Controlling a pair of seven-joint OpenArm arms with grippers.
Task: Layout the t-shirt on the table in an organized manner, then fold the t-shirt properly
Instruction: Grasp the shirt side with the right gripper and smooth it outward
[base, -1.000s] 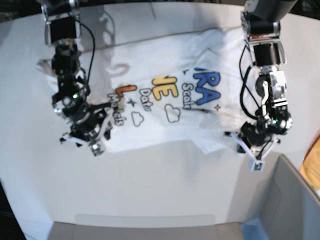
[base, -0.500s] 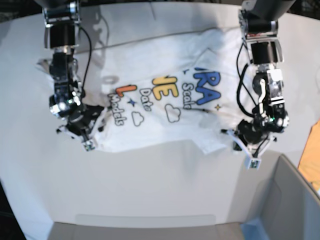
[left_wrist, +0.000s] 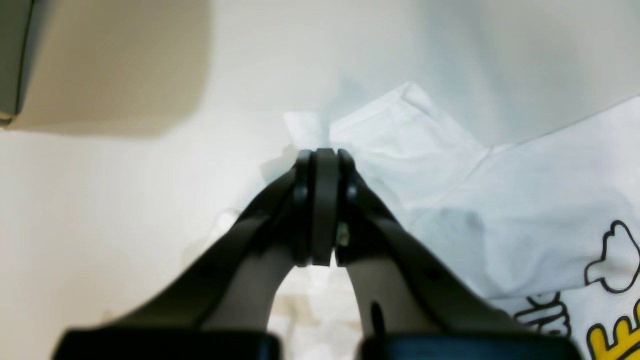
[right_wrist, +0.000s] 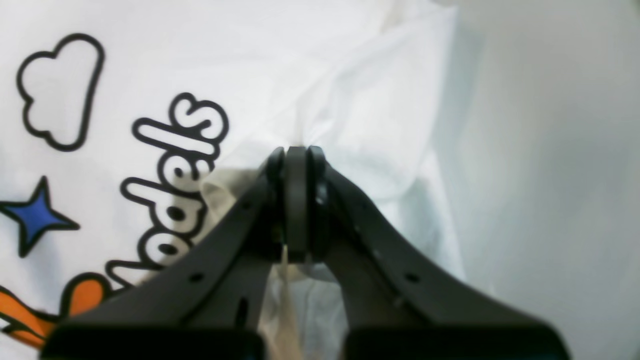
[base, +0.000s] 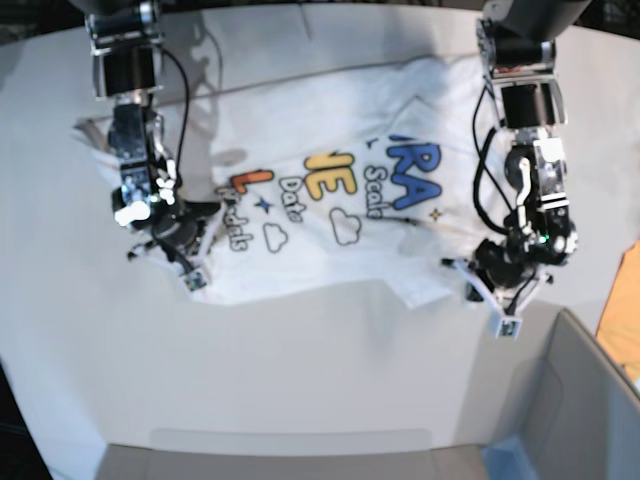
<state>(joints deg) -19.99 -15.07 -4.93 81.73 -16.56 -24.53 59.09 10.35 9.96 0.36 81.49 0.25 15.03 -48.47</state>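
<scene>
The white t-shirt (base: 300, 120) lies print up across the white table (base: 300, 370), spread out with some creases. My right gripper (base: 190, 268) is at the shirt's lower left edge, beside the "Models" lettering. In the right wrist view its fingers (right_wrist: 350, 220) are shut on a raised fold of the t-shirt (right_wrist: 350, 65). My left gripper (base: 485, 295) is at the shirt's lower right, by the sleeve. In the left wrist view its fingers (left_wrist: 370, 220) are pressed together at the edge of the sleeve (left_wrist: 400, 145), with a sliver of white cloth between the pads.
A grey bin (base: 585, 400) stands at the table's near right corner, close to my left gripper, and shows as a grey wall (left_wrist: 100, 60) in the left wrist view. Bare table (left_wrist: 100, 225) lies in front of the shirt.
My right gripper moved down and a little sideways onto the shirt's left edge, then went from half open to shut on the cloth. The left gripper stayed shut and barely moved.
</scene>
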